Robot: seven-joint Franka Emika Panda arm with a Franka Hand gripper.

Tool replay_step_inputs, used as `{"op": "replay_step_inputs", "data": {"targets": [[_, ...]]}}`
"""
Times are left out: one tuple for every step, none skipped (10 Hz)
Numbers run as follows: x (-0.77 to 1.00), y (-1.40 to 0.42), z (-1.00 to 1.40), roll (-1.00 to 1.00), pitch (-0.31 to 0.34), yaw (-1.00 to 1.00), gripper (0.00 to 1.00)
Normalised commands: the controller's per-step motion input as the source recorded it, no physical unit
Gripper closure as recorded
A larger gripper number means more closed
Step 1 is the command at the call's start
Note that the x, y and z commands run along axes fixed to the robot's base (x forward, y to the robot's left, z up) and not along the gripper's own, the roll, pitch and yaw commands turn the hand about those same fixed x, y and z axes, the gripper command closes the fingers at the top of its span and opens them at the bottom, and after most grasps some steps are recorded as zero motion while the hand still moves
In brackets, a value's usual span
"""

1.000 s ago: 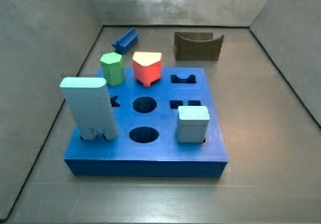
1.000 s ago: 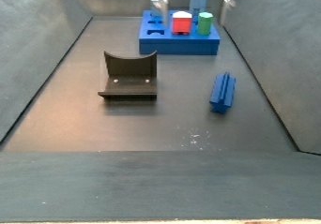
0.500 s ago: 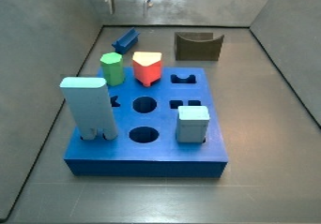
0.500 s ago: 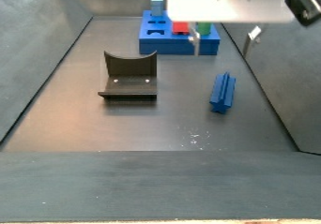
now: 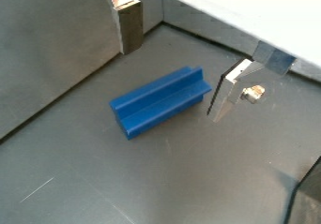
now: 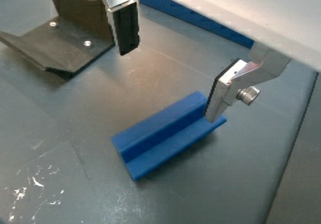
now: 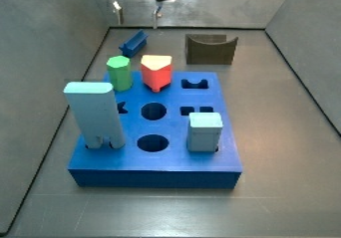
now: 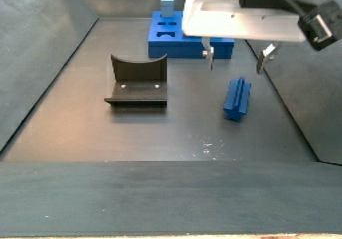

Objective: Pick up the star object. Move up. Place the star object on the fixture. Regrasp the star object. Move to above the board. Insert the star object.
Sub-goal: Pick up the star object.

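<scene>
Closest to the wrist cameras lies the star object (image 5: 160, 101), flat on its side on the grey floor (image 6: 75, 125), its ridges running lengthwise. In both wrist views it sits under the gap between the fingers (image 6: 124, 26), offset toward one plate, with nothing clasped between them: the gripper (image 6: 175, 59) is spread wide and empty, hanging just above the piece. That stance looks to me like the lead-in to the pickup, jaws straddling the narrow width so they can close across the ridged flanks (the long axis runs crosswise to the closing line, which is what you would want).

In a side view the star object (image 8: 238, 97) lies with its long axis pointing roughly toward the board (image 8: 190, 46) and away from it, near the right wall, the gripper (image 8: 237, 55) above its far end. The fixture (image 8: 136, 82) stands well apart, open top up, ready to receive it. Farther back, the board carries a red peg (image 7: 158, 73), a green peg (image 7: 119, 72) and pale blocks (image 7: 94, 114).
</scene>
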Motion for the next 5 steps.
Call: {"op": "replay_step_inputs", "data": {"targets": [[0.0,0.13,-0.76,-0.21,-0.1,-0.24,0.0],[-0.01,0.13,-0.78,-0.21,-0.093,-0.26,0.0],[-0.05,0.12,-0.76,-0.21,-0.099,-0.3,0.0],[-0.07,0.08,-0.7,-0.23,-0.117,-0.33,0.0],[-0.09,0.04,-0.65,-0.26,-0.134,-0.37,0.0]]}}
